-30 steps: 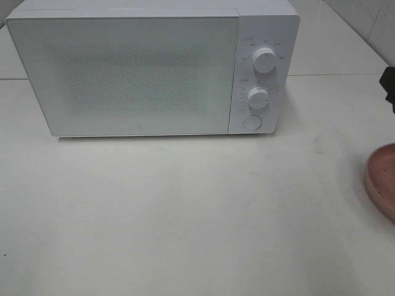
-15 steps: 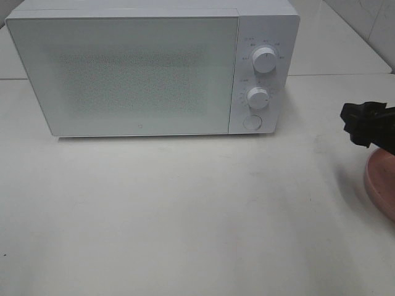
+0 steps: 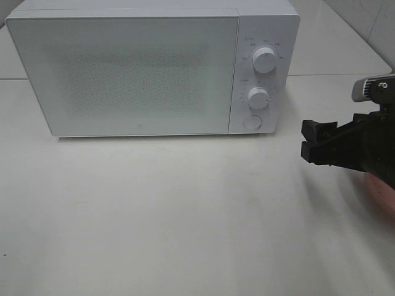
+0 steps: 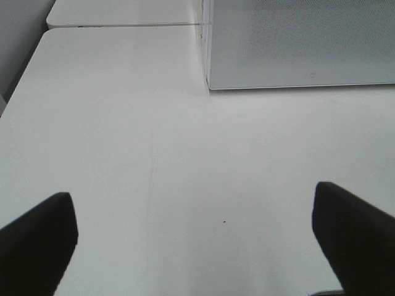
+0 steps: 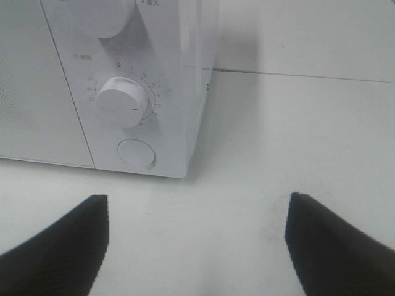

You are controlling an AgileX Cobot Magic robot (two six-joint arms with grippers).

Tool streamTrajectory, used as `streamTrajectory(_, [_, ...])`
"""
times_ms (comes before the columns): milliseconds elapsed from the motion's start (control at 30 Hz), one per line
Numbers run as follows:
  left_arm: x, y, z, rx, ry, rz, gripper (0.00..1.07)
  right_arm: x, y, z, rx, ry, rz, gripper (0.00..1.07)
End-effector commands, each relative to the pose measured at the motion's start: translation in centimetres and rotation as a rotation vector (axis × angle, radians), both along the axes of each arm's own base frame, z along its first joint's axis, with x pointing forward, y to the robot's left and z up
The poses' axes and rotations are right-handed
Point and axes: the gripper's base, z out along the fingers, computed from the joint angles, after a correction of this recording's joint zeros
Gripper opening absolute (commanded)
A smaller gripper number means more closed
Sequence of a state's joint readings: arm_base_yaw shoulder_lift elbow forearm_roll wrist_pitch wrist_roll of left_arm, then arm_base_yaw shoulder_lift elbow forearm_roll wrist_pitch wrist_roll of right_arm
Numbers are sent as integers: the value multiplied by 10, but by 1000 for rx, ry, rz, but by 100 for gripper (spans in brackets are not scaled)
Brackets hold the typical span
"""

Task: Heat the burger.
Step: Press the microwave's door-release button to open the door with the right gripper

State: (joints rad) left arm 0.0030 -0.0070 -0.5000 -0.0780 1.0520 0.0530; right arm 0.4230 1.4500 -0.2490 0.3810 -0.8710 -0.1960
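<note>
The near part of the white table (image 3: 185,234) lies bare in the high view. The left gripper (image 4: 191,196) shows only in its own wrist view: it hovers over the table's left side with its two dark fingers spread wide and nothing between them, and the microwave's left front corner is well ahead of it. At the right edge, a sliver of the pink plate (image 3: 381,192) shows on the table, mostly covered by the right arm above it. The right gripper (image 3: 307,140) reaches in from the right above the table, its fingertips pointing left toward the microwave's control side and near it but not touching. In its wrist view the right gripper (image 5: 194,203) has its fingers well apart and holds nothing. Farther back stands the white microwave (image 3: 123,74), with its door (image 3: 129,43) closed. On the panel to the right of the door, the round button (image 3: 252,122) sits nearest the bottom, the lower knob (image 3: 258,98) above it and the upper knob (image 3: 264,60) at the top. The burger shows in none of the views, so its place cannot be told.
</note>
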Motion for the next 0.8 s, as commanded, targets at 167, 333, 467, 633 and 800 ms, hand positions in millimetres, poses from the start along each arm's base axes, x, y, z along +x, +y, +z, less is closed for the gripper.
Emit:
streamTrajectory(167, [-3, 0, 0, -5, -35, -2, 98, -4, 23, -6, -16, -87, 16, 76])
streamTrajectory(333, [-3, 0, 0, -5, -35, -2, 98, -8, 35, -15, -27, -109, -9, 76])
streamTrajectory(467, [-3, 0, 0, -5, -35, -2, 98, -11, 39, -20, -37, -114, -37, 76])
streamTrajectory(633, [-3, 0, 0, -5, -35, -2, 98, -16, 46, -26, -48, -114, -27, 76])
streamTrajectory(800, [-3, 0, 0, -5, -35, -2, 98, -16, 51, -30, 9, -90, -28, 75])
